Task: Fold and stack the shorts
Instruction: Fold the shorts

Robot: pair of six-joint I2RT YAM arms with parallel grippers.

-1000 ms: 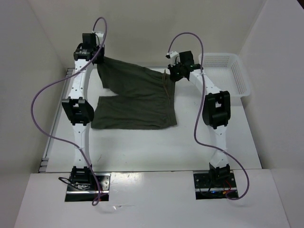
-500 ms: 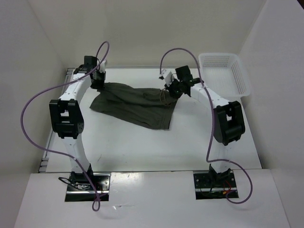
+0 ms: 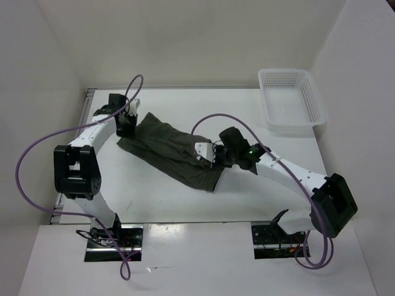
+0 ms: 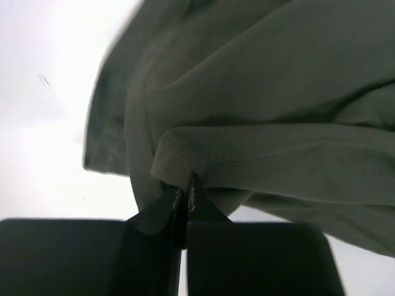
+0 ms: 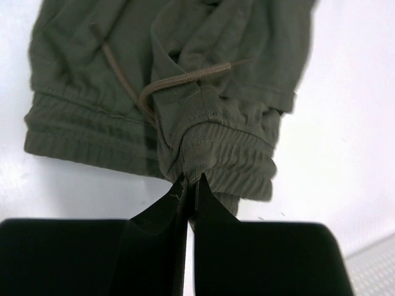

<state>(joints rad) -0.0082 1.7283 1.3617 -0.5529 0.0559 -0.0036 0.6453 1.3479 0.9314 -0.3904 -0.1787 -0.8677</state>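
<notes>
The dark olive-green shorts [image 3: 176, 148] lie folded in a slanted strip across the middle of the white table, from back left to front centre. My left gripper [image 3: 128, 125] is shut on a hemmed edge of the shorts [image 4: 203, 157] at the strip's back-left end. My right gripper [image 3: 217, 155] is shut on the ribbed elastic waistband [image 5: 210, 154] at the strip's front-right end, where a brown drawstring [image 5: 179, 80] loops over the cloth. Both grippers are low, at the cloth.
A white plastic mesh basket [image 3: 291, 102] stands at the table's back right corner. The right arm [image 3: 290, 179] stretches across the front right of the table. White walls close in the left, back and right sides.
The left gripper has come down, and both grippers have moved toward the near side with the shorts. The right gripper swung from the back centre to the front centre, so the hanging cloth now lies in a slanted folded strip.
</notes>
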